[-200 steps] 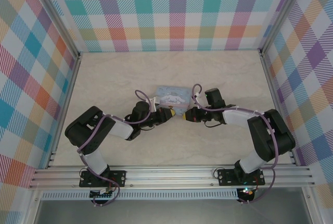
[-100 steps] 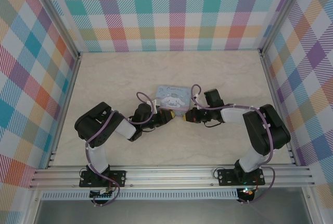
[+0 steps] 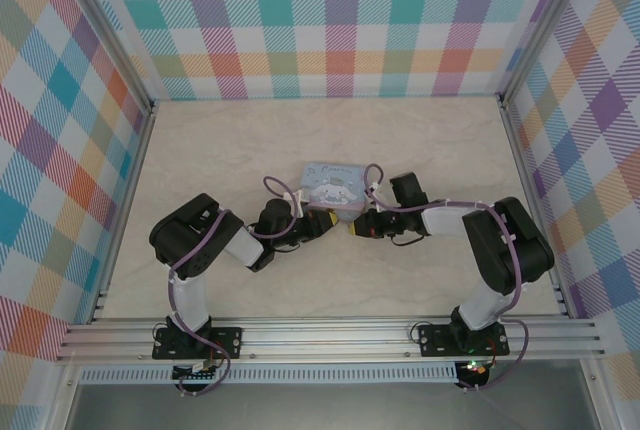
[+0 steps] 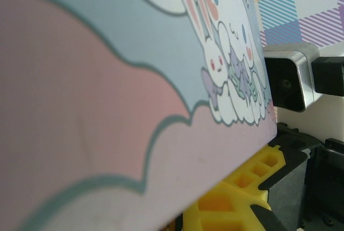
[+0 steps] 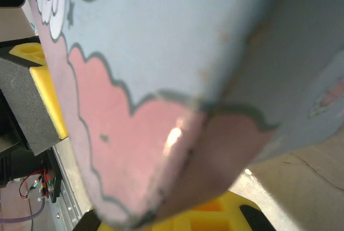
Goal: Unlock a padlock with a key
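Observation:
The pale-blue cartoon tin (image 3: 335, 186) lies at the table's middle. My left gripper (image 3: 328, 220) and right gripper (image 3: 351, 229) meet tip to tip against its near side. Both look shut from above. The tin's pink and blue side (image 4: 107, 80) looms close in the left wrist view, above a yellow finger (image 4: 236, 199). In the right wrist view the tin's corner (image 5: 161, 53) covers my jaws, with a yellow finger (image 5: 215, 216) below it. The padlock and the key are hidden between the tips and the tin. Whether either gripper holds one I cannot tell.
Plaid walls (image 3: 330, 20) close in the marble table (image 3: 250, 140) on three sides. An aluminium rail (image 3: 330, 335) runs along the near edge. The right wrist's silver camera (image 4: 290, 80) sits just past the tin's corner.
Both arms have crept inward and the left elbow has swung right. The tin has shifted and turned slightly. Both grippers stay shut.

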